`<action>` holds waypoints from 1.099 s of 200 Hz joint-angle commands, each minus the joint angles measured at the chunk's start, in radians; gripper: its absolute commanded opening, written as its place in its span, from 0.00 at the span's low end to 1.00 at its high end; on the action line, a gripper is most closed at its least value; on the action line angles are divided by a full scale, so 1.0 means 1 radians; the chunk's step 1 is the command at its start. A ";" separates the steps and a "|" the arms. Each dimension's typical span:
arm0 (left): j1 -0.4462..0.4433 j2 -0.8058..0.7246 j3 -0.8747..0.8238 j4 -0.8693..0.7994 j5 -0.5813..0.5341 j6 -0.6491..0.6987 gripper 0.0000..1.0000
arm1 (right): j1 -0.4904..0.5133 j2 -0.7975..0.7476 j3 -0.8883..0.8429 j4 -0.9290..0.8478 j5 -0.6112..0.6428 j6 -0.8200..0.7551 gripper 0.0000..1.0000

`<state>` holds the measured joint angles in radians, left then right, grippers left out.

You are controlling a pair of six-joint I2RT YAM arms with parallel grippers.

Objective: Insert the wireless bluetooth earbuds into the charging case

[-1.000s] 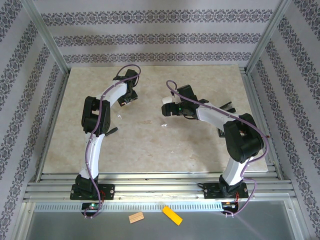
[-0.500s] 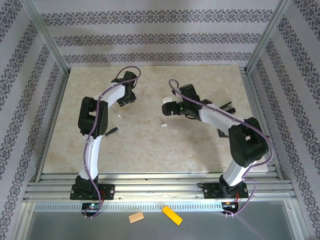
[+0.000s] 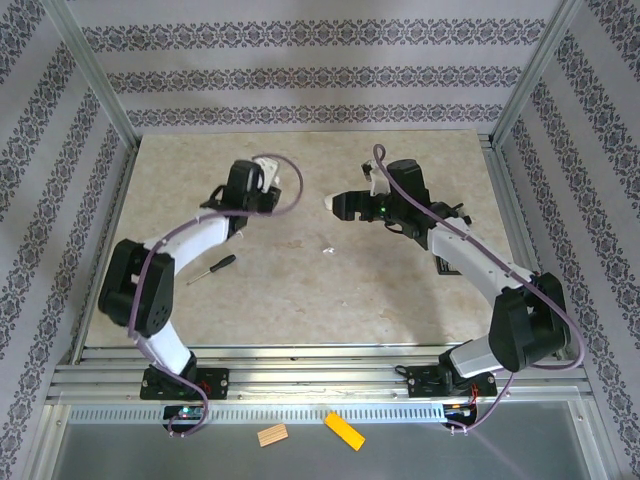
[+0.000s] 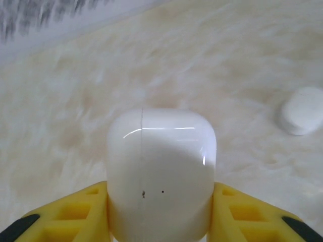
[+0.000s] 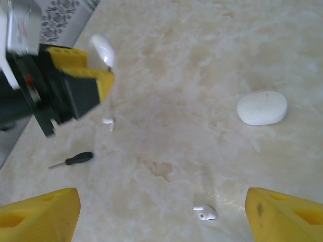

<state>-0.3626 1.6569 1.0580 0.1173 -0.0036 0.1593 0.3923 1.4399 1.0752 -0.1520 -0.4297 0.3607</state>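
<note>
The left gripper (image 4: 161,222) grips a glossy white rounded plastic charging case (image 4: 161,166), lid shut, at bottom centre. The right gripper (image 5: 161,217) hangs wide open, empty, over a tiny white stemmed earbud (image 5: 204,213) at lower centre. Lid-opening step, I judge: bring case and right gripper together in mid-air; the lid needs opening.

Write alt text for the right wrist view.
The left gripper, at upper left, holds a white case. On the marbled table lie two earbuds, a small screwdriver and a second white case. The right gripper is open, its yellow fingers in the bottom corners.
</note>
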 commanded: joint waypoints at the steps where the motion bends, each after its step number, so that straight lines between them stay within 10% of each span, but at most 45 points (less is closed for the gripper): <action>1: -0.055 -0.077 -0.176 0.484 0.088 0.346 0.37 | -0.006 -0.033 0.006 0.001 -0.066 -0.002 0.85; 91: -0.167 -0.234 -0.272 0.527 0.242 0.576 0.31 | 0.044 -0.055 0.057 -0.038 -0.136 -0.080 0.83; 220: -0.194 -0.338 -0.275 0.328 0.374 0.608 0.27 | 0.088 0.023 0.152 -0.037 -0.268 -0.094 0.43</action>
<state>-0.5430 1.3590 0.7956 0.4896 0.3264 0.7464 0.4740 1.4483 1.1915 -0.1989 -0.6586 0.2752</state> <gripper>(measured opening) 0.404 0.487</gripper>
